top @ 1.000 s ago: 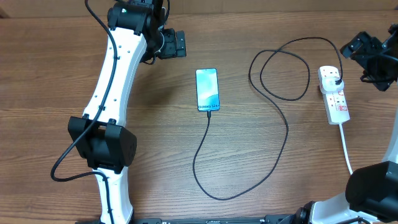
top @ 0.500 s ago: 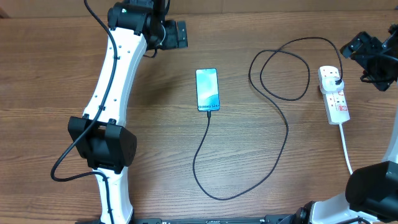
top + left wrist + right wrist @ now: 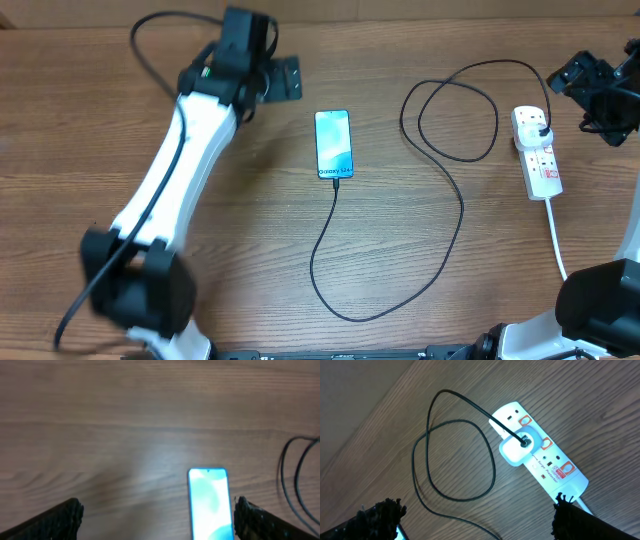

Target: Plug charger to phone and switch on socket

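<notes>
Overhead: the left arm [image 3: 170, 190] is motion-blurred and its lower links are smeared. The left gripper [image 3: 283, 78] sits up and left of the phone [image 3: 333, 145], apart from it. From above its jaws cannot be read. The left wrist view shows both fingers [image 3: 57, 520] spread wide, with nothing held between them. In that view the phone [image 3: 210, 502] lies between the tips, close to the right-hand one, and its lower end is cut off by the frame.

The charger [image 3: 455, 200] meets the phone's bottom edge, but the joint is too small to confirm it is seated.

The far end of the charger enters a plug [image 3: 517, 447] seated in the socket [image 3: 538, 152]. This plug is white. The switch positions are unreadable. The cord [image 3: 555, 240] runs off toward the bottom of the frame.

The right gripper [image 3: 600, 95] is just right of the socket's top end, not touching it. In the wrist view its jaws are spread wide and empty, and the socket [image 3: 540, 455] ends near one fingertip [image 3: 565, 505].
</notes>
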